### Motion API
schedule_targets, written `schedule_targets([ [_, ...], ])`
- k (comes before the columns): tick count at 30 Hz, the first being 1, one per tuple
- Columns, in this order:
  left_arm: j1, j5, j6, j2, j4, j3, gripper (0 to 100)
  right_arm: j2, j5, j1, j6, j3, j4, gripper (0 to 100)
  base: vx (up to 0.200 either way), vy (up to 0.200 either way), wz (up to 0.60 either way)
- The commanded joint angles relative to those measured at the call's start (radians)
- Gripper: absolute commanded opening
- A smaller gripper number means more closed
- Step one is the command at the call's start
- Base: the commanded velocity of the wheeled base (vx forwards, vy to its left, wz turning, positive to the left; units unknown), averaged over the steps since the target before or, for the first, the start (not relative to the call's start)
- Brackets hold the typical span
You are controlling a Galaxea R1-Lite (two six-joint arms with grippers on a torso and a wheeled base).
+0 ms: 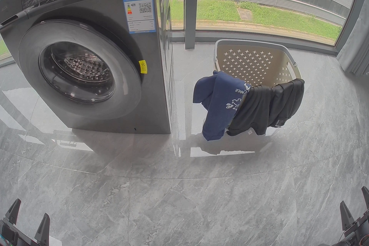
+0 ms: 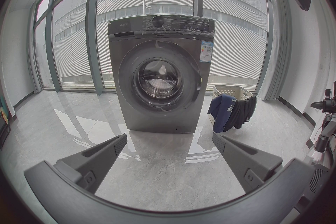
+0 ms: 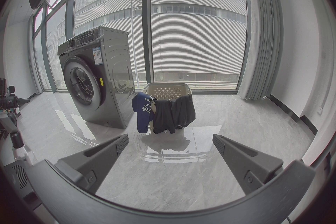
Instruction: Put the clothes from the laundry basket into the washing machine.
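Head view: clothes hang over the laundry basket point(image 1: 253, 60), both grippers released

Your left gripper point(image 2: 169, 139) has its fingers spread wide with nothing between them. The washing machine point(image 2: 159, 74) stands straight ahead of it, well apart, with its round door closed. Your right gripper point(image 3: 170, 137) is spread the same way and holds nothing. Straight ahead of it, well apart across the grey floor point(image 3: 196, 172), is the laundry basket, which sits near the machine's right flank. A blue garment point(image 1: 221, 104) hangs over the basket's rim on the side facing your grippers, at the end nearer the machine. A black garment point(image 1: 269, 104) hangs over the same rim beside it, touching it, at the end away from the machine. Both garments trail down the basket's outer wall toward the floor. You can see each gripper's fingertips low in the head view's corners, well short of the machine and the basket.
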Motion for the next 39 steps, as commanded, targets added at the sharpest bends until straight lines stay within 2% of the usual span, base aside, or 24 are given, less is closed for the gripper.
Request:
schedule_targets([
  [1, 0.000, 0.000, 0.001, -0.015, -0.001, 0.016, 100, -0.006, 0.000, 0.000, 0.000, 0.018, -0.001, 100, 0.000, -0.200, 0.00],
  [31, 0.000, 0.000, -0.001, -0.015, -0.001, 0.016, 100, -0.006, 0.000, 0.001, 0.000, 0.018, -0.001, 100, 0.000, -0.200, 0.00],
  [39, 0.000, 0.000, -0.003, -0.015, -0.001, 0.016, 100, -0.006, 0.000, 0.000, 0.000, 0.018, -0.001, 100, 0.000, 0.000, 0.00],
])
